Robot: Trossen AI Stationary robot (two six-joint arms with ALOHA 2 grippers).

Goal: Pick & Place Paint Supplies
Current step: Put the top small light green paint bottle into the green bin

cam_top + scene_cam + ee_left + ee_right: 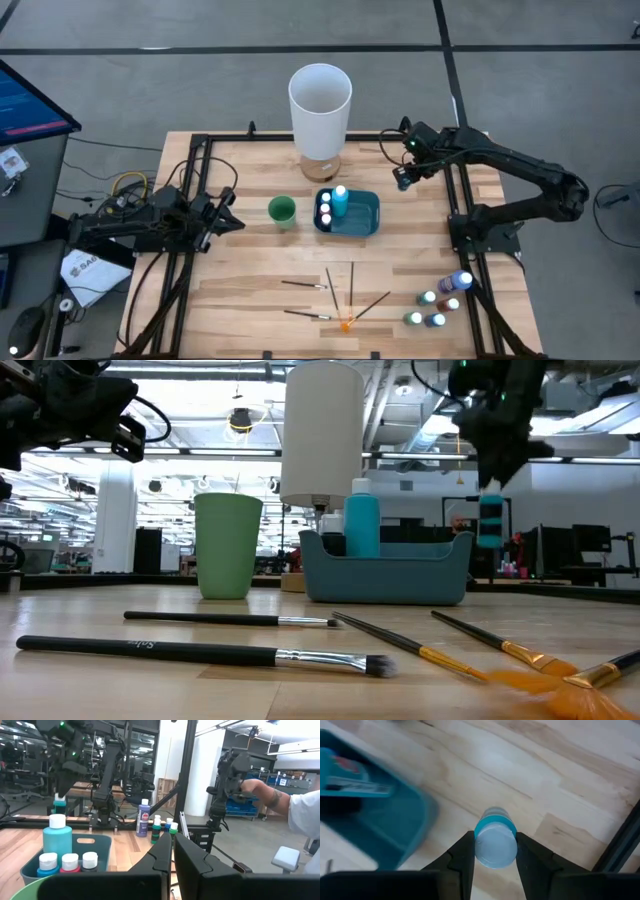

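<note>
1. Teal plastic marks both the small paint bottle (pixel 495 837) and the low bin (pixel 350 215) it seems meant for; the right gripper (pixel 494 851) has its two dark fingers pressed against the pale cap, one on each side, with the bottle hanging below them above bare wood, just beside the bin's wall.
2. Already inside the bin stand a taller teal bottle (pixel 362 518) and three small pale-capped bottles (pixel 69 862), so the sorting looks partly done.
3. Left to move, as far as can be judged: a cluster of five small bottles (pixel 440 302) well away from the fingers, and five thin dark-handled brushes (pixel 335 295), three orange-tipped, lying loose on the wooden table (pixel 250 290).
4. The left gripper (pixel 228 222) waits with its fingers pressed together, holding nothing, near a small green cup (pixel 282 210).
</note>
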